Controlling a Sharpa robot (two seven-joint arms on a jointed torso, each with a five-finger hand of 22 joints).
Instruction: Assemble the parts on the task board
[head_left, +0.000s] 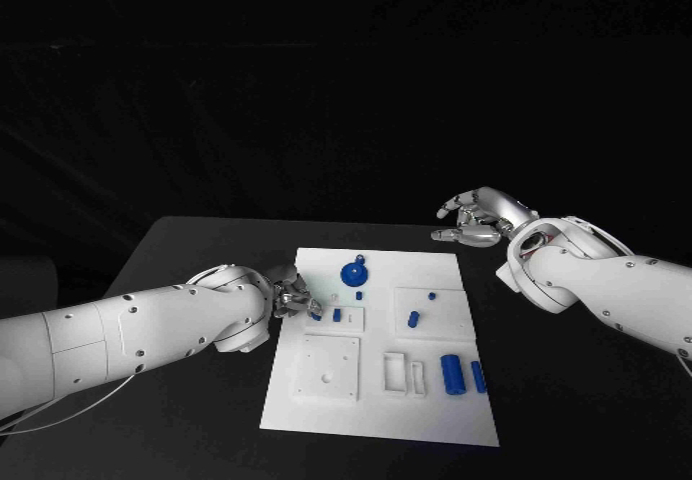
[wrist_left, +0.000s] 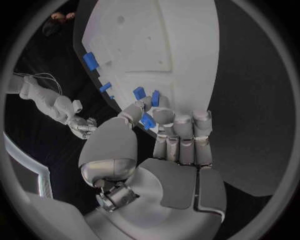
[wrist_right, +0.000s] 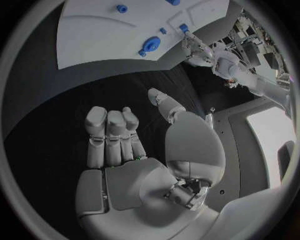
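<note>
Board (head_left: 433, 410) position: centre of the black table (head_left: 577, 400), between the two arms. The left hand (head_left: 293, 295) sits over the board's left edge and pinches a small blue part (wrist_left: 147, 120) between thumb and fingertips, just above the small raised plate (head_left: 343, 318) that carries one more short peg (head_left: 338, 314). The right hand (head_left: 476, 218) hangs off the board past its far right corner, fingers apart and grasping nothing.

Risks, as judged from this position:
- The pinch is shallow, on a small part. A slight finger shift could drop or tilt it, and it may roll across the board.
- The fingers hide the seat in the head view, so misalignment is likely. A tilted part would jam rather than enter.
- The neighbouring peg stands close by. A sideways approach could knock it.

Part count on the board in the head view: one round disc (head_left: 353, 272), two long cylinders (head_left: 453, 374) near the right edge, one small piece beside the disc, two pieces on the right-hand plate, one peg on the small plate. Held: one.
</note>
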